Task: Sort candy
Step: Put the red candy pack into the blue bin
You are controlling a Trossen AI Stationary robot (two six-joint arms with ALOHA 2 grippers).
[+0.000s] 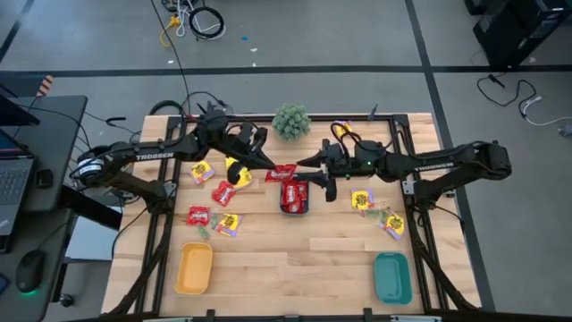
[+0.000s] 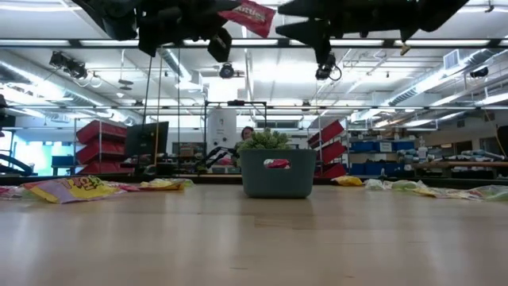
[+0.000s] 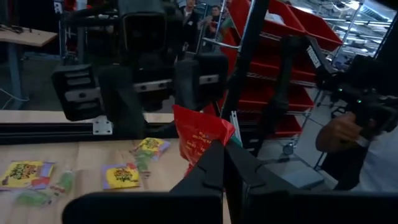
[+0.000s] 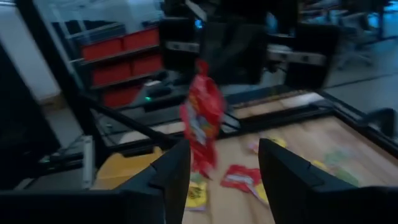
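- Left gripper [image 1: 268,166]: fingers together, clamped on red candy packet [image 1: 284,172], held in mid-air above grey bin [image 1: 295,207].
- Right gripper [image 1: 308,170]: fingers apart, just beside the packet, not gripping it; looks like a handover.
- Other candy scattered on table [image 1: 295,259].

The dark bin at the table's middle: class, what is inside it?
In the dark bin, red candy packets show from above, one peeking through its side slot in the low view. Anything beneath them is covered.
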